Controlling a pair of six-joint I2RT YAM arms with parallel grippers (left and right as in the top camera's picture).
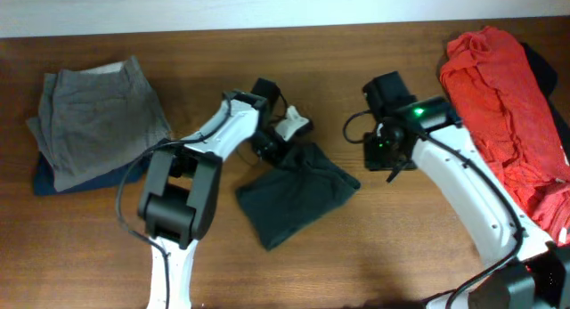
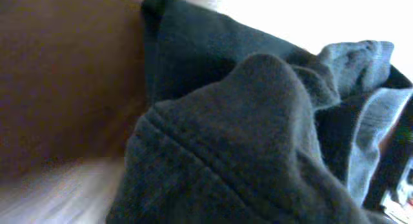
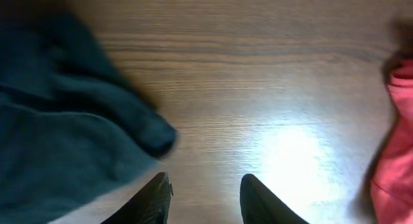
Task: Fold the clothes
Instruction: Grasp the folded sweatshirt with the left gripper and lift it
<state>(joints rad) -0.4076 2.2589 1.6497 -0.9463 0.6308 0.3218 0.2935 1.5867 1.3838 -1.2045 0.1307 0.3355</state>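
1. The dark trousers [image 1: 298,189] lie folded into a compact, fairly flat piece in the middle of the table [image 1: 356,256], between the two arms
2. The left gripper [image 1: 278,135] sits at the far edge of the folded piece and is closed; cloth bunched right up against its camera suggests a pinch on that edge
3. The right gripper [image 3: 205,185] hangs over bare wood just right of the dark trousers, its jaws apart with nothing between them
4. To do this step well, I judge the left should lift the folded cloth and carry it onto the pile at the left; all the layers in the pinch would hold the fold better than a single one
5. The right would do best to take a second corner on the near-right side, so both can keep the cloth folded on the way
6. The carry should stay clear of the red cloth [image 1: 499,95] at the right and end on the folded grey-khaki trousers [image 1: 98,113] at the left
7. Hard to make out: the left fingers show in no view, so how many layers they hold cannot be told; waistband and legs cannot be sorted out within the folded piece; the left wrist view is blurred; the red cloth is cut off at the right edge
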